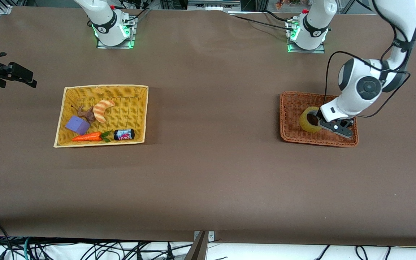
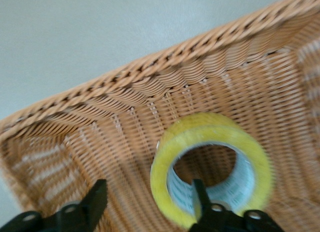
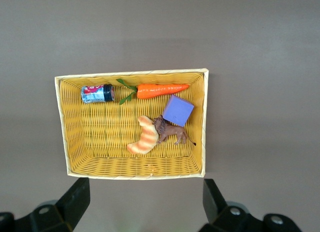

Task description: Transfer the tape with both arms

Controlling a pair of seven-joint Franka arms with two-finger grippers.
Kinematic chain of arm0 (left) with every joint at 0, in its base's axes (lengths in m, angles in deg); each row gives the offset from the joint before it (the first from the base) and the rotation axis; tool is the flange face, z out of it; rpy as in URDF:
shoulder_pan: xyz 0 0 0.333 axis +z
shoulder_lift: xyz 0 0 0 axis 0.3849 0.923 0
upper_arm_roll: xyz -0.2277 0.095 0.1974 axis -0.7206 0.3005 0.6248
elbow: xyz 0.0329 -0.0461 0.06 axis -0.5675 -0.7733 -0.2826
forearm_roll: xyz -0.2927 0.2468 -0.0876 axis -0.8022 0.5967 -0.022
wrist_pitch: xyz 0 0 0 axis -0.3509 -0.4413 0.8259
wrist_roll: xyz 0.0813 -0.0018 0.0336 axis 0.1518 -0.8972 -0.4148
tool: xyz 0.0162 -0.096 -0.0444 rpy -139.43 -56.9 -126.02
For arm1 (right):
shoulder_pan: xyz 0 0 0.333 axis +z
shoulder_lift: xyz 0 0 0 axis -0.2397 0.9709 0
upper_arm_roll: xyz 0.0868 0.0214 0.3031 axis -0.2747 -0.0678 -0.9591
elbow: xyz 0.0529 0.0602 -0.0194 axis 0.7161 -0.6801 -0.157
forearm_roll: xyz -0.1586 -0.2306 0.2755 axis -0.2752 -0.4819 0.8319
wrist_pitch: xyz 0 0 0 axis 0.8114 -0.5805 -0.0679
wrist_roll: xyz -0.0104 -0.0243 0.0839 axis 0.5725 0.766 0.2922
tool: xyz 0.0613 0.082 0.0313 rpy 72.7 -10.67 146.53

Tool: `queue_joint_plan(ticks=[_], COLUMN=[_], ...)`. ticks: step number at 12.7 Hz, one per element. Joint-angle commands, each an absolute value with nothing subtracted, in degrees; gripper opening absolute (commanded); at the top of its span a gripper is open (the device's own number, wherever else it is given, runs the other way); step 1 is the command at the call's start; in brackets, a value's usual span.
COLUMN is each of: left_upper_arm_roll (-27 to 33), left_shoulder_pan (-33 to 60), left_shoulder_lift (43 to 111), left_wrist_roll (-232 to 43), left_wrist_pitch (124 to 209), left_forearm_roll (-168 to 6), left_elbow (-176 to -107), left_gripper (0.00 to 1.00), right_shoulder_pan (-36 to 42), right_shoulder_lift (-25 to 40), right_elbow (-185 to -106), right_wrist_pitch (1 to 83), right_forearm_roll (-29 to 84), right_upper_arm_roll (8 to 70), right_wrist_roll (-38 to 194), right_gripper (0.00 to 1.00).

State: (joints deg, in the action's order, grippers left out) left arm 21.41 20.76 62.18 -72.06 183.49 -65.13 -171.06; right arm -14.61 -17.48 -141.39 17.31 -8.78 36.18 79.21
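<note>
The left gripper [image 2: 150, 204] is straddling the yellowish ring-shaped tape roll's [image 2: 212, 167] wall, fingers apart, one inside its hole, in the brown wicker tray [image 1: 291, 108], while the right gripper [image 3: 145, 199] is waiting open.

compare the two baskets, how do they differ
The yellow basket sits toward the right arm's end; the orange basket toward the left arm's. The yellow one holds several small items; the orange one only the tape, which the left gripper is straddling. Both are shallow, rectangular and woven.
</note>
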Motion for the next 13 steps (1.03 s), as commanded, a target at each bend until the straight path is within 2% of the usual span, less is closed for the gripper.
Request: queue_joint_plan(ticks=[1,4,6,9,13], left_upper_arm_roll=[21.2,21.1,21.3,21.5,23.5], left_shoulder_pan=[20.3,20.1,20.0,19.3,19.5], left_shoulder_lift=[59.3,59.7,59.3,59.2,58.5], left_wrist_roll=[-74.3,-86.6,-92.4,-92.8,-91.9], left_wrist_pitch=[163.5,144.0,135.6,128.8,129.1], left_forearm_roll=[-73.8,-74.0,-74.3,-73.1,-75.6], left_elbow=[-157.4,-138.6,-130.2,-125.5,-125.6], left_gripper=[1.0,1.0,1.0,1.0,1.0], right_shoulder_pan=[-15.1,-15.0,-15.0,-15.0,-15.1], right_shoulder_lift=[-17.7,-17.7,-17.7,-17.7,-17.6], right_elbow=[-141.1,-141.1,-141.1,-141.1,-141.1], right_wrist_pitch=[17.4,17.4,17.4,17.4,17.4], right_forearm_roll=[-8.1,-8.0,-8.1,-8.1,-8.2], right_upper_arm_roll=[35.7,35.6,35.6,35.7,35.9], right_wrist_roll=[79.7,79.7,79.7,79.0,78.9], right_gripper=[1.0,1.0,1.0,1.0,1.0])
